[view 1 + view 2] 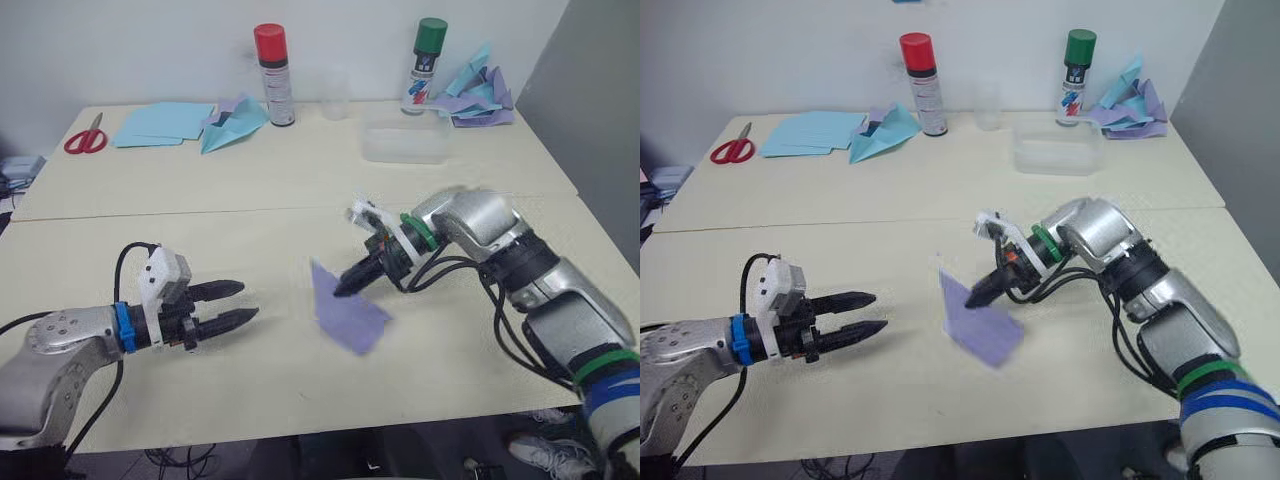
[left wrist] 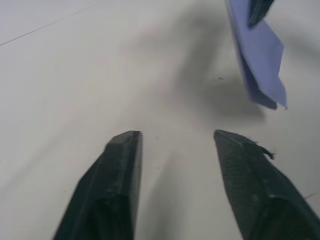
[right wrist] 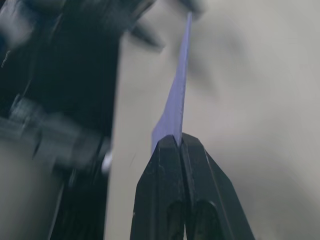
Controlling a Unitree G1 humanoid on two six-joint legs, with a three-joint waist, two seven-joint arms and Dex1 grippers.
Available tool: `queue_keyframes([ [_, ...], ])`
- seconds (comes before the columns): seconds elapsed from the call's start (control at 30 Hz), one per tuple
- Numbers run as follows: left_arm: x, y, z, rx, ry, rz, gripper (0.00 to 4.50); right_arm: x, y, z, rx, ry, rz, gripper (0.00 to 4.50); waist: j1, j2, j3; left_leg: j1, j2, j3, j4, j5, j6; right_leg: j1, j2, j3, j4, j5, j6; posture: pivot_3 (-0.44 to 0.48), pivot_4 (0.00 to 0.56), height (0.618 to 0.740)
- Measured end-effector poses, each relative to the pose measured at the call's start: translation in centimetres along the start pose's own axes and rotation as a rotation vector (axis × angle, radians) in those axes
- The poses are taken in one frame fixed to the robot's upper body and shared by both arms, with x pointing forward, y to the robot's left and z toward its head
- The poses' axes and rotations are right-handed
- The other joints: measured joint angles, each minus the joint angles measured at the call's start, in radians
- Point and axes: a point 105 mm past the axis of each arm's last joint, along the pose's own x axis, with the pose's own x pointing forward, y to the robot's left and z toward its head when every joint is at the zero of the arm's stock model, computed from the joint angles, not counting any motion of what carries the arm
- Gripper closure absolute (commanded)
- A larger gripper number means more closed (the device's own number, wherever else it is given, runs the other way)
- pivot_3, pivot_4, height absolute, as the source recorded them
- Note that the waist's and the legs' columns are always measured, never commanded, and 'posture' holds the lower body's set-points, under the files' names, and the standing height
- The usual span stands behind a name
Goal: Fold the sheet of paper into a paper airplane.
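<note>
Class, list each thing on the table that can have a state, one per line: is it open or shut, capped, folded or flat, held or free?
Left gripper: open, holding nothing.
Right gripper: shut on the purple paper.
Purple paper: partly folded, held up on edge.
Red-capped spray can: upright, capped.
Green-capped spray can: upright, capped.
Scissors: lying flat, blades shut.
Light blue paper plane: folded, lying free.

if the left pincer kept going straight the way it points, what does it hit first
Probably the sheet of paper held up by the right pincer. The left pincer is open and aims across bare table at it, though depth is unclear.
</note>
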Motion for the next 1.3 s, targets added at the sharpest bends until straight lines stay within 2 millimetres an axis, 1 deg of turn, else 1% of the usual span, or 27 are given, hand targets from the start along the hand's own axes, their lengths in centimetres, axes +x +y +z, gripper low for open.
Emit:
queue_keyframes([
  [0.07, -0.1, -0.7, -0.6, -0.021, 0.017, -0.006, 0.45, 1.5, -1.1, -1.1, -0.085, 0.150, 0.027, 4.50, -0.006, 0.000, 0.000, 0.000, 0.000, 0.000, 0.000, 0.000, 0.000, -0.001, 0.001, 0.001, 0.002, 0.000, -0.001, 0.000, 0.150, 0.740],
  [0.1, -0.2, -1.0, -1.0, -0.031, 0.028, -0.006, 0.34, 2.1, -1.5, -1.5, -0.105, 0.202, 0.034, 4.50, -0.008, 0.000, 0.000, 0.000, 0.001, 0.000, 0.000, 0.000, 0.000, -0.002, 0.002, 0.001, 0.002, 0.000, -0.001, 0.000, 0.150, 0.740],
  [0.13, -0.3, -1.3, -1.6, -0.051, 0.043, 0.002, 0.08, 3.6, -2.0, -2.6, -0.133, 0.275, 0.069, 4.50, -0.010, 0.000, 0.000, -0.001, 0.002, -0.001, 0.000, 0.000, 0.000, -0.003, 0.002, 0.000, 0.004, 0.000, -0.004, 0.000, 0.150, 0.740],
  [0.17, -0.4, -1.4, -2.0, -0.066, 0.048, 0.015, 0.08, 4.7, -2.4, -3.0, -0.159, 0.306, 0.093, 4.50, -0.009, 0.000, 0.000, -0.001, 0.002, -0.001, 0.000, 0.000, 0.000, -0.004, 0.002, 0.000, 0.004, 0.001, -0.006, 0.000, 0.150, 0.740],
  [0.23, -0.5, -1.7, -2.2, -0.075, 0.049, 0.032, 0.00, 6.1, -3.0, -3.3, -0.226, 0.347, 0.111, 4.08, -0.002, 0.000, 0.001, -0.002, 0.002, -0.001, 0.001, 0.000, 0.000, -0.005, 0.002, 0.000, 0.005, 0.002, -0.007, 0.000, 0.150, 0.740],
  [0.27, -0.5, -1.8, -2.3, -0.078, 0.050, 0.043, 0.00, 6.5, -3.3, -3.1, -0.270, 0.360, 0.110, 3.86, 0.001, 0.000, 0.001, -0.002, 0.002, -0.002, 0.001, 0.000, -0.001, -0.004, 0.001, 0.000, 0.005, 0.002, -0.007, 0.000, 0.150, 0.740],
  [0.3, -0.5, -1.8, -2.4, -0.084, 0.049, 0.052, 0.00, 6.7, -3.6, -2.5, -0.331, 0.361, 0.102, 3.58, 0.003, 0.000, 0.001, -0.002, 0.001, -0.003, 0.001, 0.000, -0.001, -0.004, 0.000, 0.000, 0.005, 0.002, -0.007, 0.000, 0.150, 0.740],
  [0.33, -0.5, -1.7, -2.5, -0.089, 0.046, 0.061, 0.00, 6.8, -4.0, -1.7, -0.381, 0.337, 0.071, 3.15, 0.004, 0.000, 0.001, -0.002, 0.001, -0.004, 0.002, 0.000, -0.001, -0.003, -0.001, 0.000, 0.005, 0.002, -0.007, 0.000, 0.150, 0.740],
  [0.37, -0.5, -1.7, -2.6, -0.094, 0.046, 0.064, 0.00, 6.9, -4.5, -0.6, -0.418, 0.267, 0.019, 2.77, 0.004, -0.001, 0.001, -0.002, 0.000, -0.004, 0.002, 0.000, -0.001, -0.003, -0.002, 0.000, 0.004, 0.002, -0.007, 0.000, 0.150, 0.740],
  [0.43, -0.4, -1.6, -2.7, -0.093, 0.044, 0.068, 0.00, 6.8, -4.9, 1.3, -0.489, 0.164, -0.052, 2.03, 0.004, -0.001, 0.001, -0.002, -0.001, -0.005, 0.003, 0.001, -0.002, -0.003, -0.003, 0.000, 0.004, 0.002, -0.006, 0.000, 0.150, 0.740],
  [0.47, -0.3, -1.1, -2.6, -0.077, 0.039, 0.077, 0.00, 6.3, -4.9, 2.2, -0.520, 0.118, -0.080, 1.64, 0.010, -0.001, 0.001, -0.002, -0.002, -0.005, 0.003, 0.001, -0.002, -0.002, -0.003, 0.000, 0.004, 0.003, -0.006, 0.000, 0.150, 0.740],
  [0.5, -0.2, -0.7, -2.5, -0.063, 0.037, 0.088, 0.00, 5.7, -4.9, 2.8, -0.541, 0.088, -0.103, 1.35, 0.015, -0.001, 0.001, -0.002, -0.002, -0.006, 0.004, 0.001, -0.002, -0.002, -0.003, -0.001, 0.004, 0.003, -0.006, 0.000, 0.150, 0.740],
  [0.53, 0.0, 0.1, -2.5, -0.046, 0.033, 0.100, 0.00, 4.6, -4.7, 3.3, -0.575, 0.053, -0.135, 1.01, 0.025, -0.001, 0.001, -0.002, -0.002, -0.007, 0.004, 0.001, -0.002, -0.001, -0.003, -0.001, 0.004, 0.003, -0.006, 0.000, 0.150, 0.740],
  [0.57, 0.0, 0.6, -2.6, -0.039, 0.034, 0.112, 0.00, 3.9, -4.6, 3.7, -0.594, 0.026, -0.166, 0.52, 0.030, -0.001, 0.001, -0.002, -0.002, -0.007, 0.004, 0.001, -0.002, 0.000, -0.003, -0.001, 0.004, 0.003, -0.006, 0.000, 0.150, 0.740],
  [0.63, 0.5, 1.4, -2.4, -0.006, 0.032, 0.097, 0.00, 2.3, -4.2, 3.6, -0.611, -0.061, -0.235, 0.02, 0.044, -0.002, 0.000, -0.002, -0.002, -0.007, 0.005, 0.001, -0.002, 0.002, -0.003, -0.003, 0.004, 0.003, -0.006, 0.000, 0.150, 0.740],
  [0.7, 1.3, 1.7, -2.0, 0.046, 0.035, 0.056, 0.00, 1.2, -3.1, 2.5, -0.584, -0.140, -0.274, 0.02, 0.056, -0.002, 0.000, -0.002, -0.002, -0.007, 0.006, 0.001, -0.002, 0.002, -0.003, -0.004, 0.004, 0.003, -0.006, 0.000, 0.150, 0.740],
  [0.73, 1.8, 1.5, -1.5, 0.085, 0.029, 0.018, 0.00, 0.6, -2.2, 1.4, -0.563, -0.172, -0.290, 0.02, 0.064, -0.002, 0.000, -0.003, -0.002, -0.007, 0.006, 0.001, -0.003, 0.002, -0.004, -0.006, 0.004, 0.003, -0.006, 0.000, 0.150, 0.740],
  [0.77, 1.9, 1.5, -1.3, 0.104, 0.028, 0.000, 0.00, 0.4, -1.6, 0.7, -0.543, -0.180, -0.298, 0.02, 0.062, -0.002, 0.000, -0.003, -0.002, -0.006, 0.006, 0.001, -0.003, 0.002, -0.004, -0.005, 0.004, 0.003, -0.006, 0.000, 0.150, 0.740],
  [0.8, 2.6, 1.3, -0.9, 0.142, 0.025, -0.040, 0.00, -0.3, -0.7, -0.2, -0.523, -0.207, -0.324, 0.02, 0.063, -0.001, 0.001, -0.004, -0.002, -0.005, 0.006, 0.001, -0.003, 0.002, -0.004, -0.005, 0.004, 0.003, -0.006, 0.000, 0.150, 0.740],
  [0.87, 3.6, 0.3, -0.3, 0.224, 0.023, -0.127, 0.00, -1.1, 1.6, -2.3, -0.484, -0.237, -0.351, 0.02, 0.066, -0.001, 0.001, -0.003, -0.002, -0.004, 0.006, 0.001, -0.003, 0.003, -0.004, -0.006, 0.003, 0.002, -0.004, 0.000, 0.150, 0.740],
  [0.9, 4.3, -0.3, -0.2, 0.271, 0.027, -0.180, 0.00, -1.5, 2.8, -3.7, -0.456, -0.242, -0.375, 0.02, 0.065, -0.001, 0.001, -0.003, -0.002, -0.002, 0.006, 0.001, -0.003, 0.003, -0.004, -0.005, 0.003, 0.001, -0.004, 0.000, 0.150, 0.740],
  [0.97, 5.3, -1.3, -0.3, 0.329, 0.025, -0.250, 0.00, -1.7, 4.5, -5.9, -0.408, -0.233, -0.404, 0.02, 0.061, -0.001, 0.001, -0.002, -0.002, -0.001, 0.007, 0.001, -0.003, 0.003, -0.003, -0.005, 0.004, 0.001, -0.003, 0.000, 0.150, 0.740],
  [1.0, 6.0, -1.9, -0.4, 0.356, 0.016, -0.284, 0.00, -1.6, 5.1, -6.7, -0.391, -0.235, -0.420, 0.02, 0.056, -0.001, 0.001, -0.002, -0.002, 0.000, 0.007, 0.001, -0.003, 0.003, -0.002, -0.003, 0.004, 0.000, -0.001, 0.000, 0.150, 0.740],
  [1.03, 6.5, -2.3, -0.5, 0.377, 0.011, -0.308, 0.00, -1.4, 5.5, -7.1, -0.383, -0.237, -0.429, 0.02, 0.049, -0.001, 0.001, -0.001, -0.003, 0.001, 0.009, 0.000, -0.003, 0.004, 0.000, -0.001, 0.004, -0.001, 0.001, 0.000, 0.150, 0.740],
  [1.13, 8.1, -3.1, -1.1, 0.418, 0.000, -0.341, 0.00, -0.7, 6.3, -8.1, -0.389, -0.229, -0.463, 0.02, 0.039, -0.001, 0.001, 0.000, -0.001, -0.001, 0.015, 0.000, -0.002, 0.006, 0.005, -0.003, 0.006, 0.001, -0.001, 0.000, 0.150, 0.740],
  [1.23, 9.6, -3.6, -2.2, 0.428, 0.000, -0.346, 0.00, -0.6, 6.1, -9.0, -0.378, -0.216, -0.516, 0.02, 0.038, -0.001, 0.001, 0.001, -0.001, -0.001, 0.018, 0.001, -0.002, 0.007, 0.006, -0.003, 0.006, 0.005, 0.001, 0.000, 0.150, 0.740],
  [1.3, 10.6, -3.7, -2.9, 0.434, -0.004, -0.330, 0.00, -0.8, 5.6, -8.8, -0.376, -0.236, -0.572, 0.02, 0.038, -0.001, 0.001, 0.001, -0.001, 0.000, 0.020, 0.001, -0.002, 0.007, 0.007, -0.001, 0.006, 0.007, 0.002, 0.000, 0.150, 0.740],
])
